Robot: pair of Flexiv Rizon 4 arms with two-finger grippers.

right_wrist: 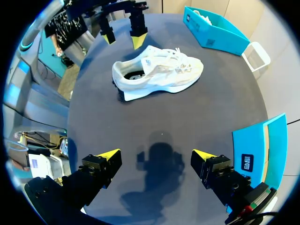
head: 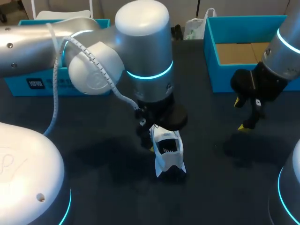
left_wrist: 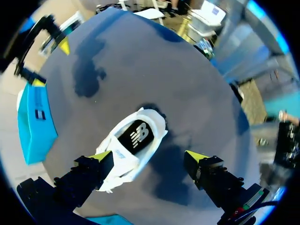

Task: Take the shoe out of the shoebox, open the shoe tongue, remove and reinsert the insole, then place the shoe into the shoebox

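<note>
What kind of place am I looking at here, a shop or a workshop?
Probably a robotics lab bench, not a shop: two robot arms, left gripper and right gripper open, hang over a dark table holding one white sneaker, with an open blue shoebox at its far edge.

The shoe (right_wrist: pixel 157 75) looks like white cloth with smoother panels, on a dark, matt, even table (head: pixel 93 154). The casing of the left arm (head: pixel 140 42) is smooth satin silver. The shoebox (head: pixel 220 77), at two o'clock from the shoe, looks like blue card, matt brown inside.
</note>
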